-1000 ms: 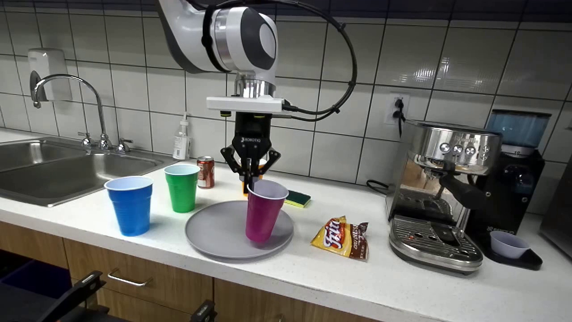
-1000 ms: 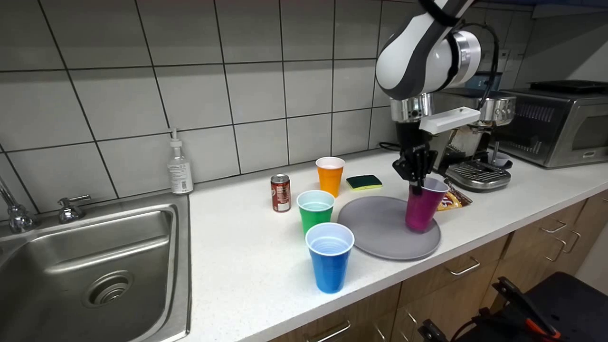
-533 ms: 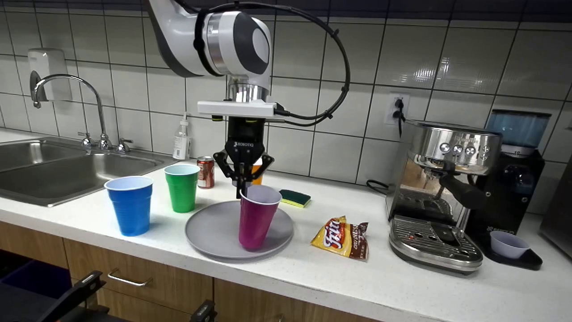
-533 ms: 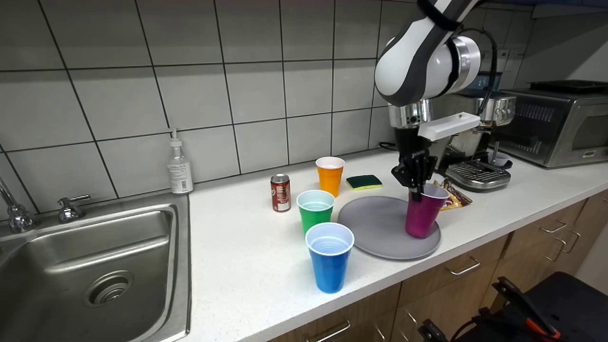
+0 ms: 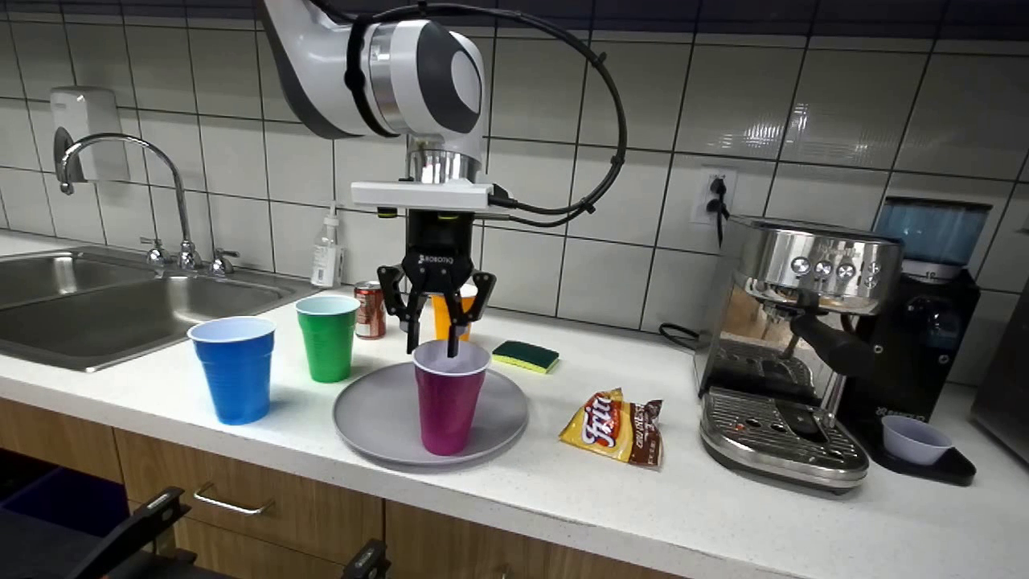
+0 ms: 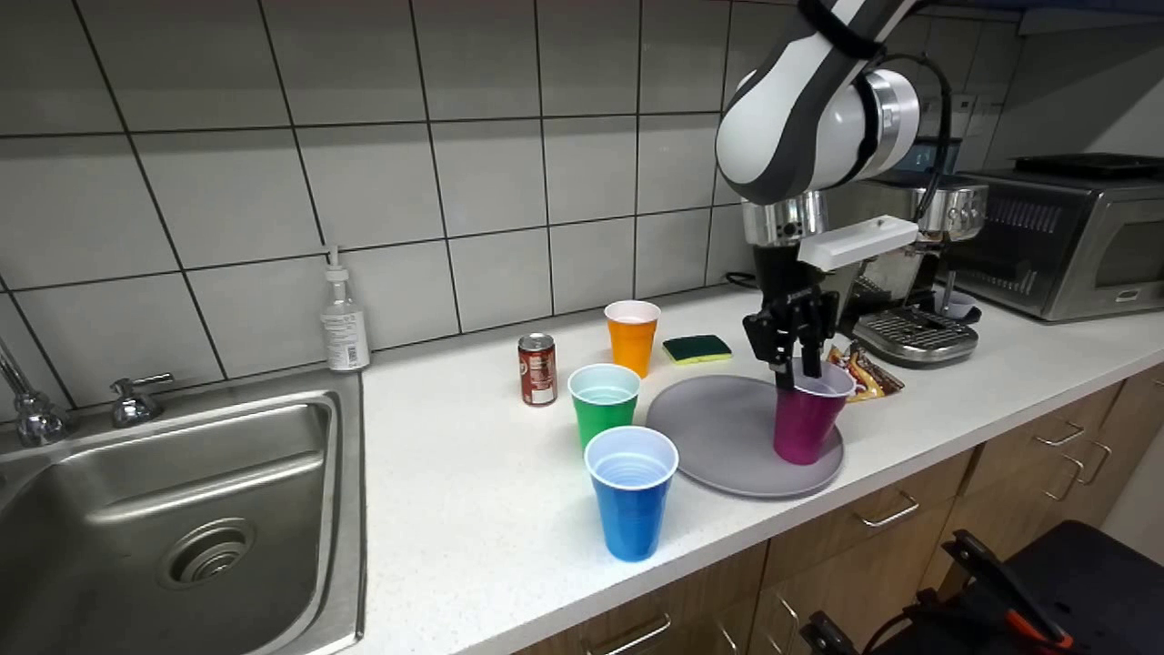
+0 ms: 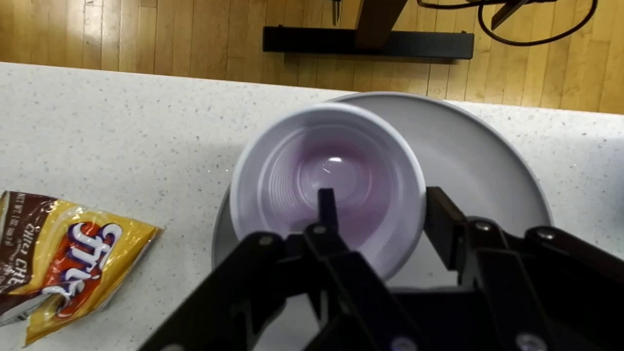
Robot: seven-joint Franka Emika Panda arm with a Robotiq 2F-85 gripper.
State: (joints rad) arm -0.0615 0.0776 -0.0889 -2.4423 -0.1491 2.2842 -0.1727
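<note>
A magenta cup with a white inside (image 5: 446, 414) stands on a round grey plate (image 5: 366, 418). The cup also shows in an exterior view (image 6: 806, 428) and from above in the wrist view (image 7: 336, 156). My gripper (image 5: 432, 351) is open at the cup's rim. In the wrist view, one finger of the gripper (image 7: 381, 195) is inside the cup and the other is just outside its rim. The cup wall lies between the fingers, and the gripper does not hold it. The plate (image 7: 482, 156) reaches out from under the cup.
A green cup (image 5: 328, 346), a blue cup (image 5: 235, 378), an orange cup (image 6: 632, 344) and a soda can (image 6: 537, 371) stand nearby. A sponge (image 5: 526, 356) and a snack bag (image 5: 615, 430) lie near the plate. A coffee machine (image 5: 808, 257) and a sink (image 6: 209, 473) flank the counter.
My gripper moved down and leftward in an exterior view with the tilted cup, bringing it lower onto the plate. The fingers have since opened, and the cup now stands more upright.
</note>
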